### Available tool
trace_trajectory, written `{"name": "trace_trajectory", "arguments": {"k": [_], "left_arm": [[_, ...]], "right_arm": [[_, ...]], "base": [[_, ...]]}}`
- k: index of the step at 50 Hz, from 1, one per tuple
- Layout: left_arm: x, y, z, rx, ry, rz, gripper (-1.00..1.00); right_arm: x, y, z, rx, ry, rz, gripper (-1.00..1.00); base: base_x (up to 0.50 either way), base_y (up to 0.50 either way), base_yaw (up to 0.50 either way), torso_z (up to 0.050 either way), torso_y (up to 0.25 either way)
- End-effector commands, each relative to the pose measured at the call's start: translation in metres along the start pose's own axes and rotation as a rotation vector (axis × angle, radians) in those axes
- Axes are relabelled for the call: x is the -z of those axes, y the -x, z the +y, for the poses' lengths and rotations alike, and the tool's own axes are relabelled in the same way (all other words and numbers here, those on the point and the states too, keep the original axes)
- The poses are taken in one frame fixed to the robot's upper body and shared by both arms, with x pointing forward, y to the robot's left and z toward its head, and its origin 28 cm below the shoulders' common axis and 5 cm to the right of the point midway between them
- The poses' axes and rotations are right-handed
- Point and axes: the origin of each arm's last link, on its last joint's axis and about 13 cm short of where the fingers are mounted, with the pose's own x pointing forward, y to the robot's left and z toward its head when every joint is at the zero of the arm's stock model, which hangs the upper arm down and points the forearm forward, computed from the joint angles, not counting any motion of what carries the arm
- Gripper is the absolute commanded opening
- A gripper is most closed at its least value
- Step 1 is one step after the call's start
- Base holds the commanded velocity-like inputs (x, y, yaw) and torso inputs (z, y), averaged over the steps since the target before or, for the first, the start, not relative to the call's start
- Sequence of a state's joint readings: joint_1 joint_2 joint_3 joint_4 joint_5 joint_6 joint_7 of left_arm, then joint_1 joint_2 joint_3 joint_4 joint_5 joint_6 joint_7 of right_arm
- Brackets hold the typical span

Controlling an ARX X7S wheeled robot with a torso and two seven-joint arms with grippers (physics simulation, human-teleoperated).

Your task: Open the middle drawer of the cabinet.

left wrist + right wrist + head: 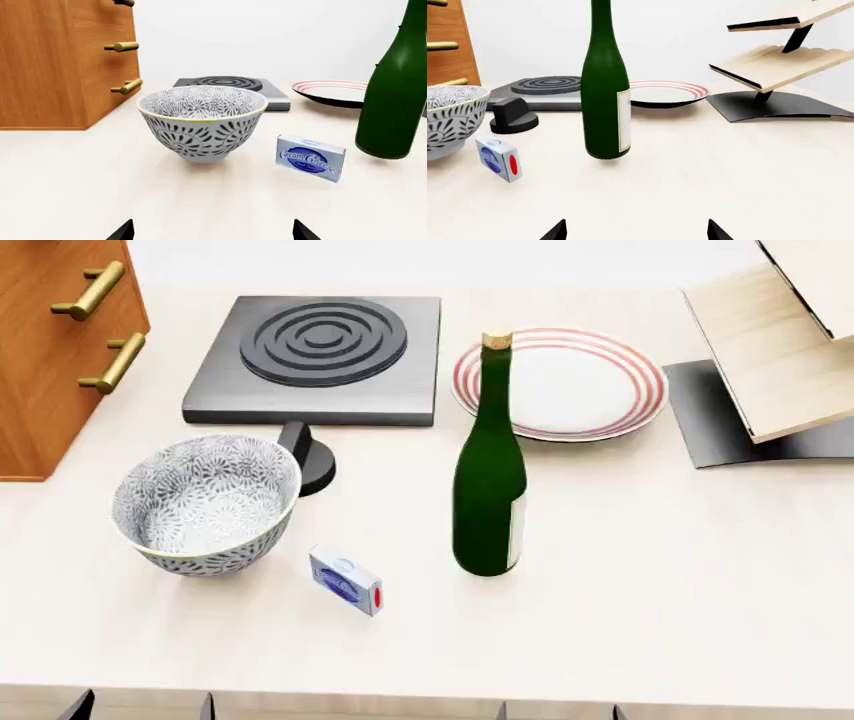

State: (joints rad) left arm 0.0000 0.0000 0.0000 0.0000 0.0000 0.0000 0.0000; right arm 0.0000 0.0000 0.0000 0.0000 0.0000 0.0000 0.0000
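The pale table top point(694, 570) carries everything. At its far left corner stands the cabinet point(47, 370), orange-brown wood with brass bar handles; from the left wrist three handles show, and the middle drawer point(121, 47) sits flush with the drawers above and below, shut. At the far right is a light-wood tiered rack point(787, 350) on a dark base. Between them lie the black stove plate point(320, 355) with its knob point(310, 458) in front, and a red-rimmed plate point(567, 380) just beside it. A green wine bottle point(489, 480) stands upright in front of the plate. The patterned bowl point(200, 505) sits near the cabinet, with a small cream cheese box point(347, 582) between bowl and bottle. The left gripper point(212, 232) and right gripper point(635, 231) show only dark fingertips, spread wide apart, holding nothing, well short of the cabinet
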Motion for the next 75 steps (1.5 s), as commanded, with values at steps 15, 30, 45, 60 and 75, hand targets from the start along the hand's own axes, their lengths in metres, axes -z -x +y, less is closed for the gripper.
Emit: {"name": "trace_trajectory", "arguments": {"k": [15,30,45,60,75], "left_arm": [[-0.001,0.023,0.032,-0.001,-0.035,0.039,1.0],[0.0,-0.005,0.003,-0.05,-0.059,-0.026,1.0],[-0.041,-0.004,0.003,-0.097,-0.104,-0.187,1.0],[-0.109,0.011,0.0,-0.083,-0.11,-0.366,1.0],[-0.163,0.028,0.001,-0.094,-0.069,-0.503,1.0]], "right_arm": [[-0.018,0.038,0.006,-0.112,0.205,-0.184,1.0],[-0.008,0.004,-0.003,0.022,-0.009,-0.031,1.0],[-0.056,0.01,-0.004,0.063,0.022,-0.171,1.0],[-0.127,0.027,0.005,0.05,0.081,-0.367,1.0],[-0.176,0.047,0.013,0.049,0.114,-0.526,1.0]], "base": [[0.0,0.0,0.0,0.0,0.0],[0.0,0.0,0.0,0.0,0.0],[0.0,0.0,0.0,0.0,0.0],[0.0,0.0,0.0,0.0,0.0],[0.0,0.0,0.0,0.0,0.0]]}}
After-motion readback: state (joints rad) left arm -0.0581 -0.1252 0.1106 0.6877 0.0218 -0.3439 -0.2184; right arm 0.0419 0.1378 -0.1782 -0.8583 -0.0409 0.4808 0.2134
